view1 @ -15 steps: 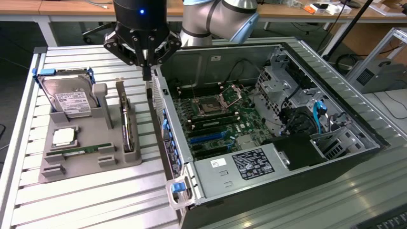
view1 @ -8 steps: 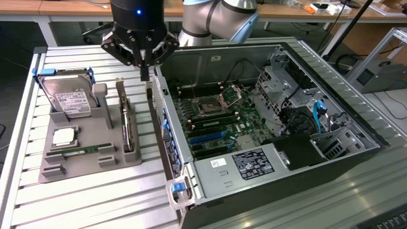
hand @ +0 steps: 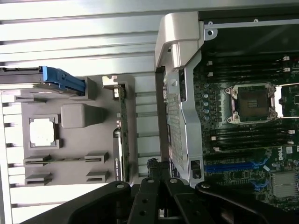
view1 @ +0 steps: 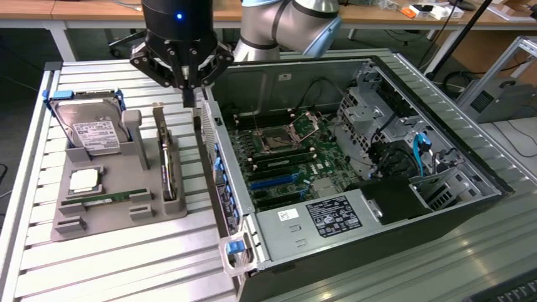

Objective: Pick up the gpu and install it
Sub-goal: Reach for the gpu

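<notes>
The gpu (view1: 167,157) stands on edge in a slot of the grey tray (view1: 117,220), its silver bracket end towards the back; in the wrist view the gpu (hand: 122,135) appears as a thin green-edged strip. My gripper (view1: 191,94) hangs above the table, over the gap between the tray and the near wall of the open computer case (view1: 336,239). It is a little to the exterior view's right of the gpu and apart from it. Its black fingers (hand: 148,196) are shut together with nothing between them.
The tray also holds a silver hard drive (view1: 94,133) in a blue carrier, a processor (view1: 84,181) and a green memory stick (view1: 105,200). Inside the case lies the motherboard (view1: 277,157) with blue slots (view1: 273,182). Everything rests on a slatted metal table (view1: 126,270).
</notes>
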Tool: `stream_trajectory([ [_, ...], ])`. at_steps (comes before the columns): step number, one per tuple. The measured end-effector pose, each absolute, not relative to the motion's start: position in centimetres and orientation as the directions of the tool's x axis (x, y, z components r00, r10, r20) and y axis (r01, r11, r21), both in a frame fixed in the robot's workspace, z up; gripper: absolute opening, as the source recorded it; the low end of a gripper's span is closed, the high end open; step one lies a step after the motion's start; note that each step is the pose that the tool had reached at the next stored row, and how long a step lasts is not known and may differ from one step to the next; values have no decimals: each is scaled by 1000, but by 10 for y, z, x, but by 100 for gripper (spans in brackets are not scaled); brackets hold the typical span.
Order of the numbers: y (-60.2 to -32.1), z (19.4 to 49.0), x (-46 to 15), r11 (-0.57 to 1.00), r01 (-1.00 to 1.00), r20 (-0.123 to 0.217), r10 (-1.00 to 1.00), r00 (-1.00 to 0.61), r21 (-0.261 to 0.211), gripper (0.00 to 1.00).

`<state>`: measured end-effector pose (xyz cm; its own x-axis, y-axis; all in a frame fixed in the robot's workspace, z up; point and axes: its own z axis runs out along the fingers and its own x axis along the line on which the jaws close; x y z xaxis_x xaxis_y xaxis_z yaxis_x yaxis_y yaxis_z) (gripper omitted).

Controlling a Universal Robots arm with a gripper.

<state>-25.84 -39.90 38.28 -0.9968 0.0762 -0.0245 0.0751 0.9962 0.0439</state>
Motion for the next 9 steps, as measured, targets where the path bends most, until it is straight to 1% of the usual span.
stream_trajectory([
  [9, -399, 382, -265, 996, 75, -24, 76, -997, 44, 11],
])
